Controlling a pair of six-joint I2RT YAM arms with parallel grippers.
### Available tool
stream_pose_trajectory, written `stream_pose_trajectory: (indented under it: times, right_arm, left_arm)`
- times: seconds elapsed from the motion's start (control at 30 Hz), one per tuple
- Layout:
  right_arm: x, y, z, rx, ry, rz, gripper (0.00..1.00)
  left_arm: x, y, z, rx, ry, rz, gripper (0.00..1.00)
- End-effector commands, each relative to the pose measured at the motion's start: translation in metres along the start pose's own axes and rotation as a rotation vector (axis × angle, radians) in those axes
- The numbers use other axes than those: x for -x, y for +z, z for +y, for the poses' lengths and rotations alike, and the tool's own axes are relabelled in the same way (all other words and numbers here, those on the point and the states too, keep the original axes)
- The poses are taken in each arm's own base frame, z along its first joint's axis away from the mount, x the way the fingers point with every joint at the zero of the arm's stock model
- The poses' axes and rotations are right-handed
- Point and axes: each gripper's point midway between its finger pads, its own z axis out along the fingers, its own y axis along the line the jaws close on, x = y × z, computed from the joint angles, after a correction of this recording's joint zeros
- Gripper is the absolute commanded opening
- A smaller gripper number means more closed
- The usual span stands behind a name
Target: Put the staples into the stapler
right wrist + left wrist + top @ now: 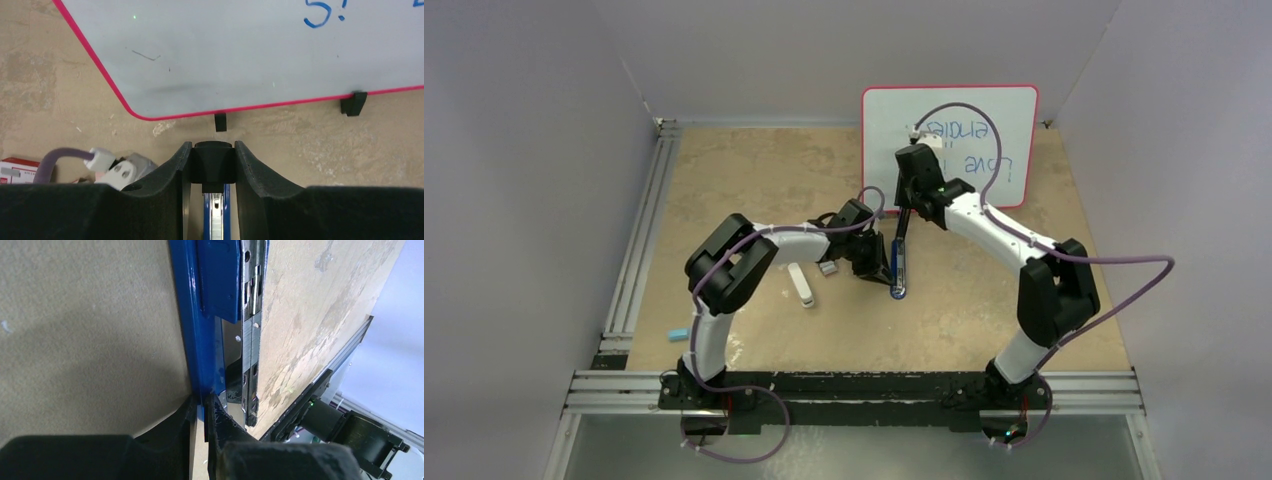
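The stapler is opened out, its black end held up off the table, blue top and black base in one long line. My left gripper is shut on the edge of the blue top, with its fingertips pinching the blue wall. My right gripper is shut on the stapler's black far end, which fills the gap between its fingers. The metal magazine rail faces up. A dark-grey ribbed strip that looks like staples sits in it. I see no loose staple block.
A pink-rimmed whiteboard stands just behind the right gripper and also shows in the right wrist view. A white oblong bar and a small box lie left of the left gripper. A light-blue piece lies near the left rail.
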Motion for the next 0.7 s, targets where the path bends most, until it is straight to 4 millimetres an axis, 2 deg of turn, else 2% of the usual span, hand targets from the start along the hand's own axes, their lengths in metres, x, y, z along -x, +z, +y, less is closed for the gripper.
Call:
stream_pose_trajectory:
  times: [0.0, 0.27, 0.43, 0.57, 0.67]
  right_arm:
    - [-0.001, -0.029, 0.001, -0.004, 0.08, -0.006, 0.18]
    - [-0.043, -0.037, -0.001, -0.003, 0.086, 0.066, 0.17]
    - [-0.059, -0.044, 0.004, -0.004, 0.099, 0.099, 0.16]
    - [-0.072, -0.043, -0.007, -0.084, 0.106, 0.129, 0.14]
    - [-0.072, -0.047, -0.008, -0.085, 0.114, 0.128, 0.12]
  left_arm:
    - [0.001, 0.016, 0.019, 0.076, -0.01, -0.001, 0.08]
    - [0.0, 0.031, 0.022, 0.057, -0.02, 0.024, 0.07]
    - [0.001, 0.034, 0.024, 0.059, -0.018, 0.024, 0.08]
    - [0.002, 0.037, 0.024, 0.062, -0.015, 0.03, 0.09]
    - [0.001, 0.037, 0.025, 0.067, -0.015, 0.03, 0.09]
